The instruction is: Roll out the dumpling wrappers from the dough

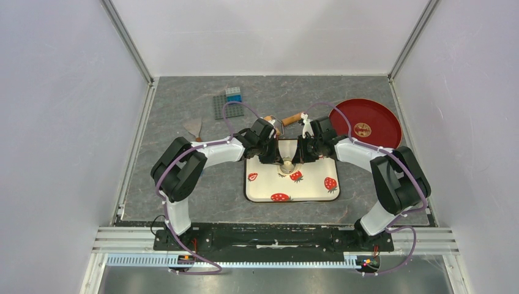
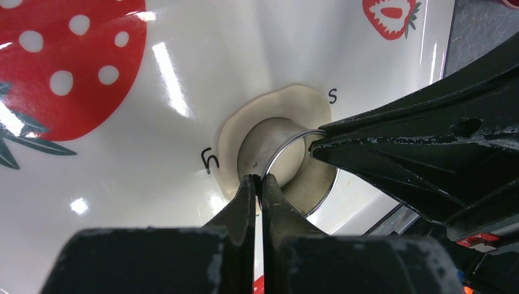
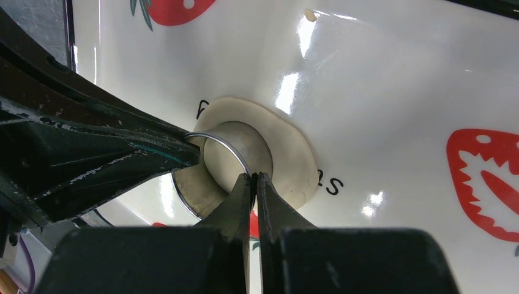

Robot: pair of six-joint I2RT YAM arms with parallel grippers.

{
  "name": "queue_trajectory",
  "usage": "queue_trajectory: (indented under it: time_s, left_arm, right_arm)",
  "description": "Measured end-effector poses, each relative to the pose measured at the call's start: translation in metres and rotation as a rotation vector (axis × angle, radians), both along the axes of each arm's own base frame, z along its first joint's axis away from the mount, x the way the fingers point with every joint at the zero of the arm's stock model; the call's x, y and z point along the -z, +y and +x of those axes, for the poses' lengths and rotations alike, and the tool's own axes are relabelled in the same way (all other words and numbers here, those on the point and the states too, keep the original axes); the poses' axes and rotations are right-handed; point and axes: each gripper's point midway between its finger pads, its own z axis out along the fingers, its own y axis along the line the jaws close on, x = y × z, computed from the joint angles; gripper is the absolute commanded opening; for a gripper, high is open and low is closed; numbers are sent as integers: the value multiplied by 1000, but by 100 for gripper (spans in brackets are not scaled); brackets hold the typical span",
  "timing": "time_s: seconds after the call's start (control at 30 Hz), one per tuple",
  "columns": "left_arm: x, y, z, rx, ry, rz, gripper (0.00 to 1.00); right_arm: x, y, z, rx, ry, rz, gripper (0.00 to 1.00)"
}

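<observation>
i'm clamping the rim of the ring cutter (image 2: pixel 266 139) with my left hand (image 2: pixel 260 179) and right hand (image 3: pixel 254 176) on opposite sides. the dough (image 2: pixel 294 101) is lying flattened beneath it on the strawberry mat (image 1: pixel 312 191). i'm judging that pressing straight down, evenly and without tilting, is what's needed.

Bright, even light from above leaves white glare streaks on the glossy strawberry mat (image 2: pixel 122 174), and shadows are soft.

Grey table (image 1: pixel 343 92) with strawberry mat (image 1: pixel 313 187), red tray (image 1: pixel 387 116)
</observation>
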Motion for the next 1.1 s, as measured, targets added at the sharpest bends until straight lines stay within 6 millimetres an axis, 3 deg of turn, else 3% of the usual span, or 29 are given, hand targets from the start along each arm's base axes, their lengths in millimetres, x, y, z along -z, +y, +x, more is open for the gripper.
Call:
queue_trajectory:
  time_s: [0.9, 1.1]
  left_arm:
    - [-6, 1, 1, -5, -18, -36, 2]
    - [-9, 1, 2, -10, -15, -23, 11]
  right_arm:
    - [-6, 1, 2, -18, -17, -4, 1]
    - [-9, 1, 3, -24, -16, -24, 7]
